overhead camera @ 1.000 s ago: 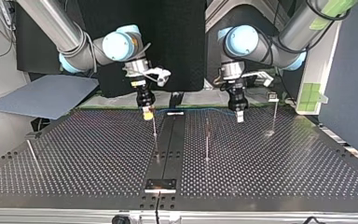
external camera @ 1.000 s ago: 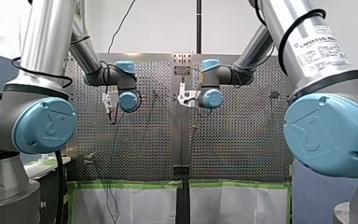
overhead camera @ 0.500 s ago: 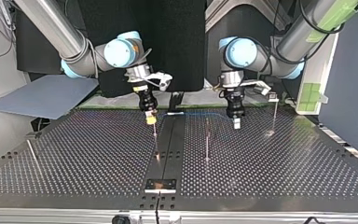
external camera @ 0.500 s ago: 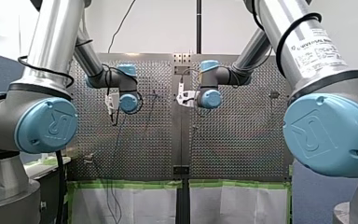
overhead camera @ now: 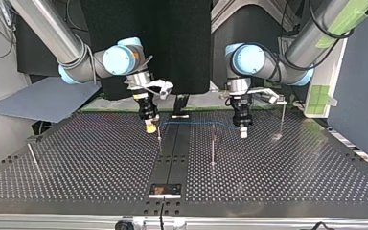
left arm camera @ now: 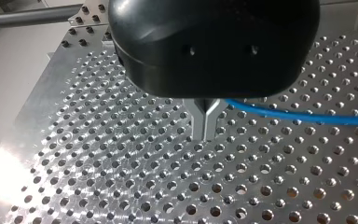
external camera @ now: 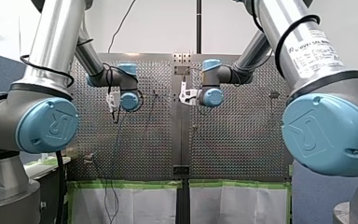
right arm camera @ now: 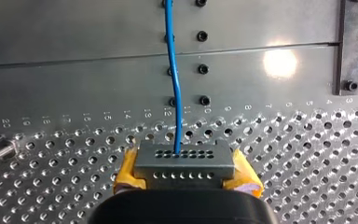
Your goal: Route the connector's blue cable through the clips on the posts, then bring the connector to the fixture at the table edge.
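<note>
Connector (right arm camera: 182, 159) tight in my right claw (right arm camera: 184, 176), blue cable (left arm camera: 303, 115) tight in my left claw (left arm camera: 206, 127)

The front camera is looking from behind the arms (external camera: 51, 56) over the perforated table (external camera: 237, 140); the top camera is facing them, from above, from across it. Both wrist cameras are looking closely along their fingers (left arm camera: 199, 123), sharing the blue cable (right arm camera: 172, 70): pinched by my left gripper (left arm camera: 205, 135), leaving the connector (right arm camera: 182, 161) between the pads (right arm camera: 127, 175) of my right gripper (right arm camera: 185, 179).
</note>
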